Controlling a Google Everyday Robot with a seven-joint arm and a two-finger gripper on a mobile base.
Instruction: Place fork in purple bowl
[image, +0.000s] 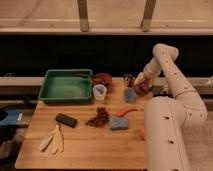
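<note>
The small dark purple bowl (145, 89) sits at the table's back right, beside the small blue cup (129, 95). My gripper (140, 79) hangs on the white arm just above the purple bowl's left rim. I cannot make out the fork anywhere, neither on the table nor at the gripper.
A green tray (65, 86) stands at the back left, with a reddish-brown bowl (103, 79) and a white cup (100, 92) next to it. A black block (66, 120), a dark red cluster (99, 117), a blue sponge (119, 123), an orange piece (127, 111) and pale utensils (52, 141) lie nearer the front.
</note>
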